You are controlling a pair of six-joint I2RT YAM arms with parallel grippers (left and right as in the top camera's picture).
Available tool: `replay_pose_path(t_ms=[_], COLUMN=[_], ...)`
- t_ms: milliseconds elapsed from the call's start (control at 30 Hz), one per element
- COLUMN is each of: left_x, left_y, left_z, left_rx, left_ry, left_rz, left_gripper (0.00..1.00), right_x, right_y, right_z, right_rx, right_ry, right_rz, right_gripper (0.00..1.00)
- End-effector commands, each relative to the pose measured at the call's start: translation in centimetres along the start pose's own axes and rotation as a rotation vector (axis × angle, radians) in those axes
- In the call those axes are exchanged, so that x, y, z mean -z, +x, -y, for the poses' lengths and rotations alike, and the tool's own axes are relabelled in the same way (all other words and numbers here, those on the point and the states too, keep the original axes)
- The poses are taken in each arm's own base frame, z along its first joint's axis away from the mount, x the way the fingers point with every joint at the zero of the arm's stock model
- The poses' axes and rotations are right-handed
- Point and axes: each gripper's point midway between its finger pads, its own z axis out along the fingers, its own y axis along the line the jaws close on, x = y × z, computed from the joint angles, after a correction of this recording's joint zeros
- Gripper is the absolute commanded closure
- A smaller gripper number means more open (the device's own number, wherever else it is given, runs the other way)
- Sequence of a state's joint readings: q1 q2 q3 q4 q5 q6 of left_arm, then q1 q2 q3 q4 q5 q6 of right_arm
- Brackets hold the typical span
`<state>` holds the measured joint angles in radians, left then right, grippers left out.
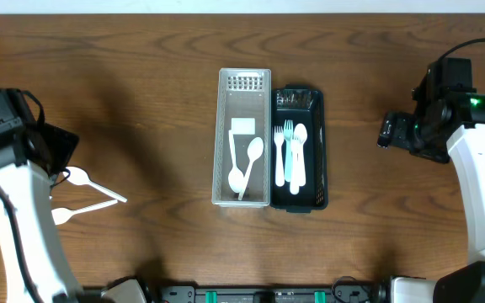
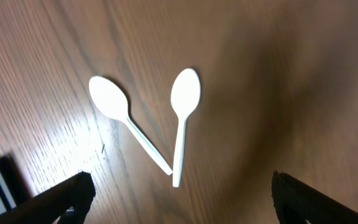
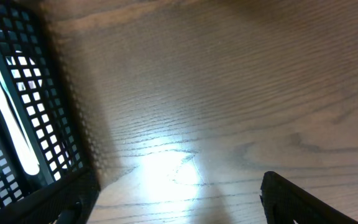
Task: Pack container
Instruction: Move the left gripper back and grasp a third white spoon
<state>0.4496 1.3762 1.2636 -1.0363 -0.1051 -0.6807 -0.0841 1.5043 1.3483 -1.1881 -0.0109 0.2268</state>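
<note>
Over two spoons in a V: left gripper, tilted downward, jaws released, empty. Beside black basket: right gripper, facing table, jaws spread, empty.

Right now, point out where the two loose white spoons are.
Overhead, the two loose spoons lie at the far left, handles meeting in a V, below the open left gripper and well left of the white bin.

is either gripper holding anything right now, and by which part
Nothing is held. The left gripper is open above two white plastic spoons lying on the wooden table; the right gripper is open too.
</note>
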Motion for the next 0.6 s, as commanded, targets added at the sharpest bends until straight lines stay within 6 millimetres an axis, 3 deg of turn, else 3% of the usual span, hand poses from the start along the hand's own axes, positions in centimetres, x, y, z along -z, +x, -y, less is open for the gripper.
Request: replay_pose_path(t_ms=[0,300,567], left_x=[-2.9,-9.4,-13.2], left_y=[1.2,2.3,3.4], left_z=[0.1,0.1,-0.1], left_rx=[0.047,0.062,0.015], left_ry=[-0.013,-0.129,-0.181], left_rz=[-0.111,-0.227,-0.292], left_gripper=[0.07,0.06,0.06], right_x=[0.0,0.0,0.0], right_y=[0.0,0.0,0.0], right_z=[0.1,0.1,0.1], right_rx=[0.013,0.014,0.02], right_ry=[-0.002,-0.002,-0.002], right_rz=[-0.003,-0.003,-0.002], right_gripper=[0.12,0.12,0.12])
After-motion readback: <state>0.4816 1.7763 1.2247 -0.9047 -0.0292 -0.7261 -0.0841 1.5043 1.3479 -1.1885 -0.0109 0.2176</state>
